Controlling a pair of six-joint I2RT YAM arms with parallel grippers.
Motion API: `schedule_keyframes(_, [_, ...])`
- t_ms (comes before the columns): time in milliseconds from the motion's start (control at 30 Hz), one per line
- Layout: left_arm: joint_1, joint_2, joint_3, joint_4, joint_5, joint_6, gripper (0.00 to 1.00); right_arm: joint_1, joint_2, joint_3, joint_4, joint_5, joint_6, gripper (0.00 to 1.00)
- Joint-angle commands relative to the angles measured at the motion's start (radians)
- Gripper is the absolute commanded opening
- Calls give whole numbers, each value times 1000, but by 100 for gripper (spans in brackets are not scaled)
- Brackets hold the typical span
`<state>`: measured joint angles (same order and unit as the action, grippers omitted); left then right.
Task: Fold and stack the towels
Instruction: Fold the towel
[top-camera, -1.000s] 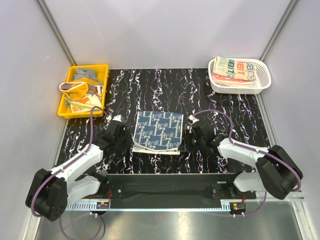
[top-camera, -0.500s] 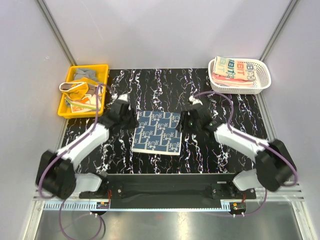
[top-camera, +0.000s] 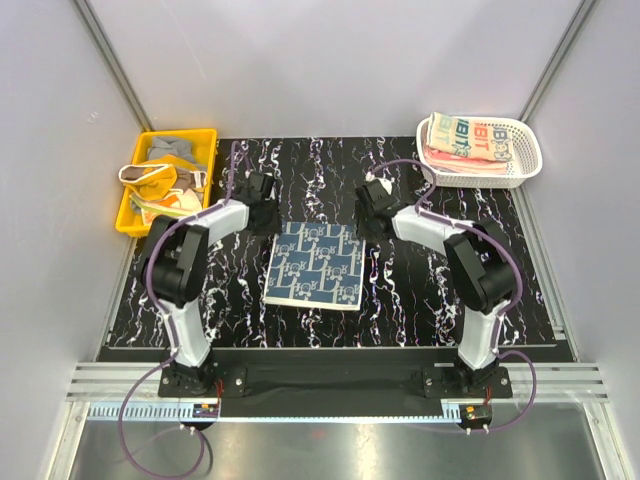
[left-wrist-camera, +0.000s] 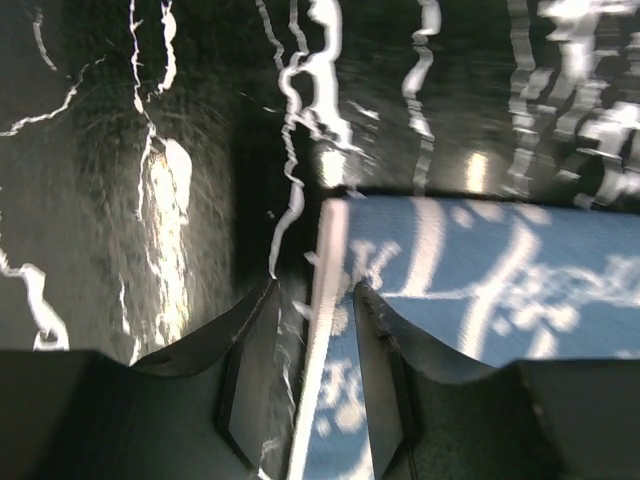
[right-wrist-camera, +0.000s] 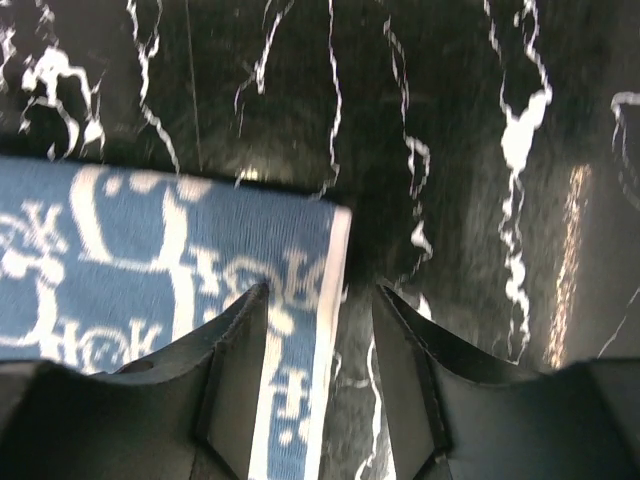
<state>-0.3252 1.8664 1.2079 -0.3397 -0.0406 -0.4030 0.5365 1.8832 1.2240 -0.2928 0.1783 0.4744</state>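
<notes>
- The navy towel (top-camera: 315, 265) with pale squiggly shapes is lying folded and flat in the middle of the black table (top-camera: 440, 300), which has white streaks on it.
- A thin white edge is peeking out along the near side of the navy towel.
- The left gripper (left-wrist-camera: 314, 290) is hanging by the far left corner of the navy towel. Its arm is reaching in from the left side.
- Its fingers (left-wrist-camera: 250, 380) are standing apart with a gap between them. The towel's white edge is showing through that gap. The fingers are not squeezing it.
- The right gripper (right-wrist-camera: 321, 290) is hanging by the far right corner of the same towel.
- Its fingers are spread apart too. The corner with its white border is lying under the gap, and nothing is being pinched.
- The left wrist view is looking a bit blurry, so small things are hard to make out there.
- A white basket (top-camera: 530, 150) is sitting at the far right corner of the table.
- A cream towel (top-camera: 478, 135) with red and teal letters is lying on top in the basket. Pink towels (top-camera: 440, 157) are lying under it.
- A yellow tray (top-camera: 185, 132) is sitting at the far left, holding a jumble of grey and tan things.
- The basket and the tray are both sitting well apart from the navy towel.
</notes>
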Motion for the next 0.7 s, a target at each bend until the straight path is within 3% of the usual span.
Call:
schedule_keyframes(0, [9,54,71,18,-1,26,41,-6,49,91,-43,72,-40,52])
schedule_keyframes(300, [18,106,99,39,-5,-17,41,-32,157,195,-71,104,-83,51])
schedule_keyframes(667, [18,116,102,88,33,-45,45,-67,226,261,-40,9,-114,41])
